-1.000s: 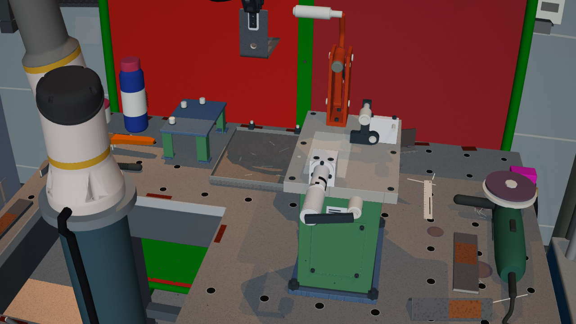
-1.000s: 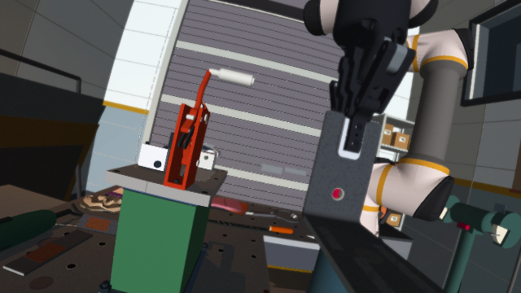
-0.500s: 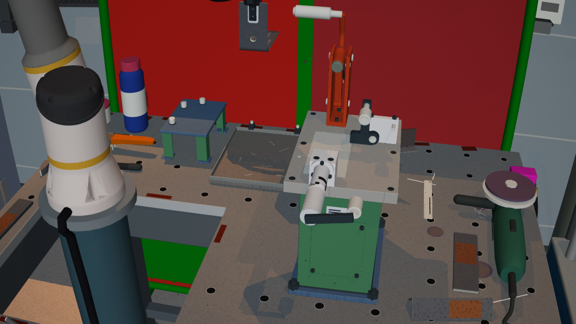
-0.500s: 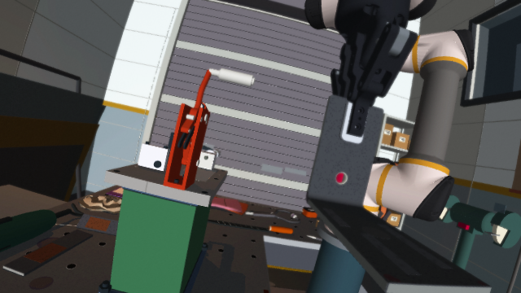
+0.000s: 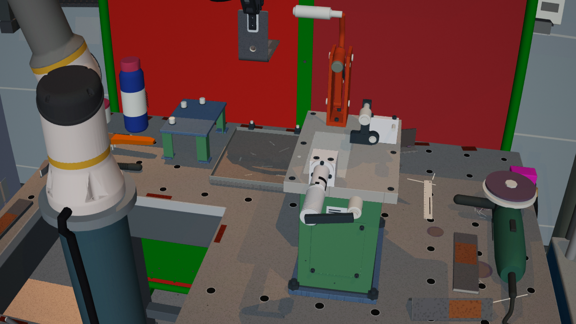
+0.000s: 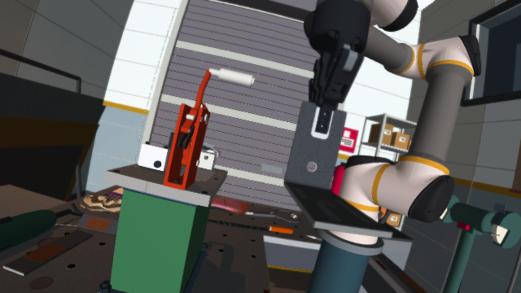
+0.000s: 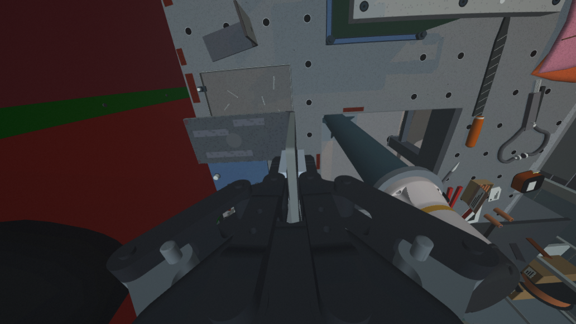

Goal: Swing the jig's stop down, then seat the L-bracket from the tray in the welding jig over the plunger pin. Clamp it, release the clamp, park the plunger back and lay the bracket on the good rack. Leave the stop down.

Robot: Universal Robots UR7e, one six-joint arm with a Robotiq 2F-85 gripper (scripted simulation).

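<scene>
The grey L-bracket (image 5: 253,40) (image 6: 316,162) (image 7: 241,137) hangs high in the air, gripped by its upright leg in my closed gripper (image 5: 251,18) (image 6: 323,118) (image 7: 291,177), above the empty tray (image 5: 255,159) and left of the jig. The welding jig's plate (image 5: 346,161) sits on a green block (image 5: 340,250). Its orange toggle clamp (image 5: 339,80) (image 6: 185,142) stands with the handle raised. The plunger (image 5: 318,189) with its black handle lies at the plate's front edge. The stop (image 5: 364,129) sits by a white block at the back of the plate.
The blue rack (image 5: 195,121) with three white pegs stands left of the tray, with a spray can (image 5: 133,94) behind it. An angle grinder (image 5: 509,217) lies at the table's right, near a ruler and metal scraps. The arm's base (image 5: 80,201) rises at front left.
</scene>
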